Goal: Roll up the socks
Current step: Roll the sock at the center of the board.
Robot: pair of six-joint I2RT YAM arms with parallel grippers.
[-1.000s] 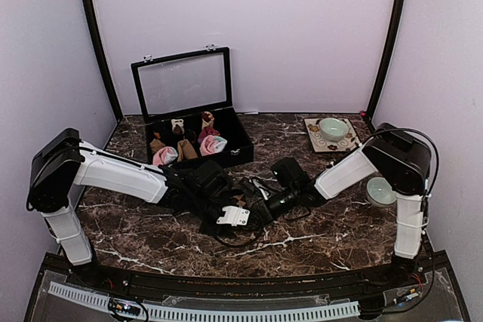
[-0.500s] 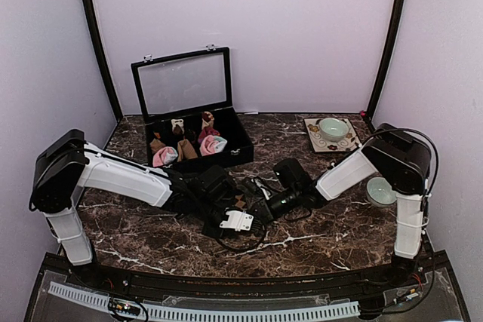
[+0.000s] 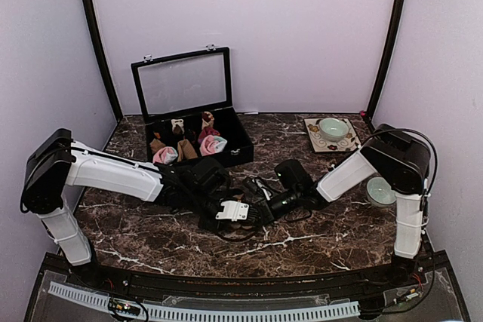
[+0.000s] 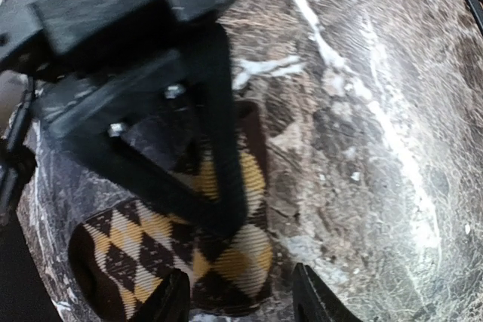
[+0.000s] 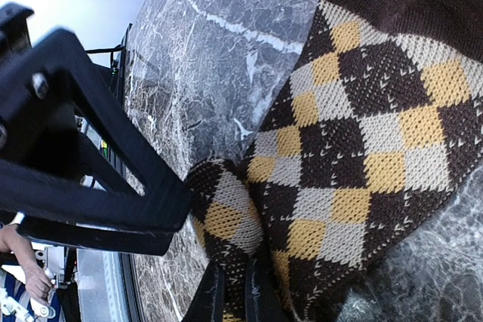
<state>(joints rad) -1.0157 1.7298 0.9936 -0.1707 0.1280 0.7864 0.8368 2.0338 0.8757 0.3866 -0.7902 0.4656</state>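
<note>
From above, your left pincer [image 3: 238, 213] and right pincer [image 3: 260, 209] meet tip to tip, low over the middle of the desk [image 3: 151, 239]. What they are working on is hidden under them. The open box [image 3: 235, 148] of small bundles sits well beyond the left pincer, out of play.

In the left wrist view, the dark brown sock [image 4: 226, 258] with tan diamonds lies flat on the desk just ahead of your left fingers. Its near edge reaches into the gap between them. That pincer stands partly open and has hold of nothing. The right pincer comes in from the upper left and presses down on the middle of the sock.

In the right wrist view, your right fingers are pinched together on a thin fold at the sock's near edge. A small curl of fabric has turned over just left of them, and the rest of the sock spreads away up and to the right. The left pincer's frame stands close on the left.

By my reading, you are at the start of the roll on this sock, with only the first turn made. Next you need the left pincer to close on the curled end beside the right one. Then turn it over towards the free length while keeping the fold tight. Mind the crowding, as the two pincers are nearly touching. I can't find the pink sock on the desk.
</note>
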